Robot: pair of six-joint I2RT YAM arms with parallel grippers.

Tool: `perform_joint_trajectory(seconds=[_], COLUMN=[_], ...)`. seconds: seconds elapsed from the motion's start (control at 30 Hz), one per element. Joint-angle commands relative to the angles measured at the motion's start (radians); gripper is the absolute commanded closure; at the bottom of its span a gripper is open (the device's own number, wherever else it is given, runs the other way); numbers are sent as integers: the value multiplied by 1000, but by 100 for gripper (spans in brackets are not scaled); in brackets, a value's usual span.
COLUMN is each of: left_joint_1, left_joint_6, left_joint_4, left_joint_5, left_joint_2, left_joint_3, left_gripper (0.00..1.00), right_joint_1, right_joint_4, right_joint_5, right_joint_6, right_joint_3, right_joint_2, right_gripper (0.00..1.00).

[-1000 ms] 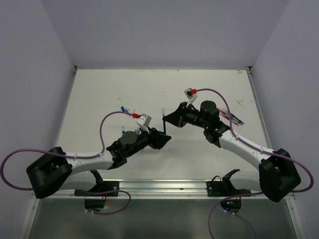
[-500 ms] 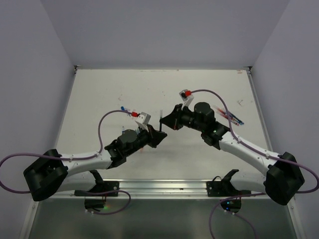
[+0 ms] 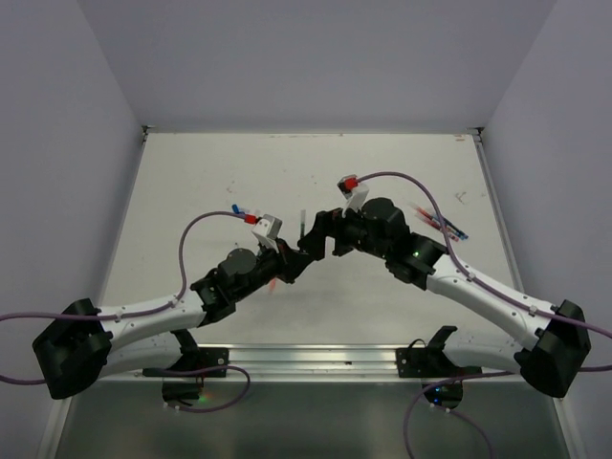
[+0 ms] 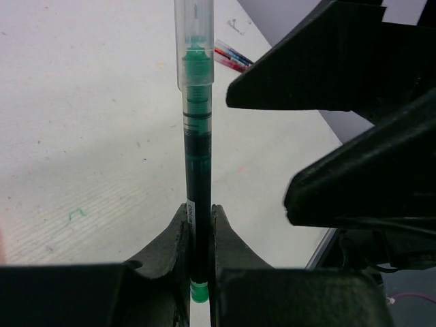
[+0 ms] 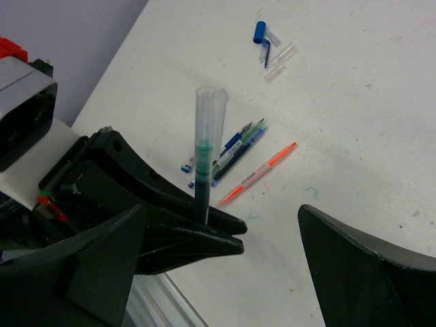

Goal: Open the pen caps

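My left gripper is shut on the dark lower barrel of a green-ink pen, which stands upright. A clear pen cap covers its top. In the right wrist view the same pen rises from the left fingers, with its cap on. My right gripper is open. Its fingers stand just right of the pen and apart from it. From above, the left gripper and the right gripper meet at mid-table around the pen.
Several pens and an orange pen lie on the white table. A loose blue cap and clear caps lie farther off. More pens lie at the table's right. Purple cables arch over both arms.
The right gripper, shut on the pen a second ago, has opened and let go. The left gripper has shut on the pen's lower barrel. Both arms have shifted a little to the left.
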Motion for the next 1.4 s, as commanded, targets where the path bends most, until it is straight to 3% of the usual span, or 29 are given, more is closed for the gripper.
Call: perform_joint_trajectory(seconds=[0.0, 0.13, 0.2, 0.33, 0.4, 0.57, 0.63, 0.9, 1.03, 1.13, 1.2, 1.37], left_joint_1=[17, 22, 22, 23, 25, 23, 22, 23, 23, 25, 23, 23], left_joint_6=[1, -9, -12, -22, -32, -48, -61, -135, -161, -173, -175, -189], left_joint_4=[-32, -49, -75, -98, -101, -92, -89, -25, -17, -9, -6, -14], left_joint_5=[-37, -34, -35, -32, -31, -3, 18, 136, 149, 149, 153, 139], left_joint_2=[-21, -15, -12, -15, -20, -8, -6, 14, 22, 31, 38, 57], left_joint_3=[6, 18, 26, 35, 32, 34, 31, 0, -17, -20, -15, -2], left_gripper=[100, 100, 100, 100, 100, 100, 100, 100, 100, 100, 100, 100], right_joint_1=[6, 8, 8, 5, 3, -6, -4, -3, -1, -3, -1, -1], right_joint_4=[-47, -230, -353, -516, -525, -432, -467, -311, -142, -107, -100, -133], right_joint_5=[82, 214, 263, 614, 648, 415, 388, 81, 59, 92, 78, 99], right_joint_6=[-47, -6, -85, -76, -26, -73, -30, 3, 54, 70, 73, 108], right_joint_3=[-5, 121, 174, 229, 217, 191, 249, 254, 158, 139, 143, 182], right_joint_2=[-59, -38, -21, -42, -62, -33, 20, 126, 67, 51, 80, 158], right_gripper=[1, 1, 1, 1, 1, 1, 2, 1, 2, 12, 24, 32])
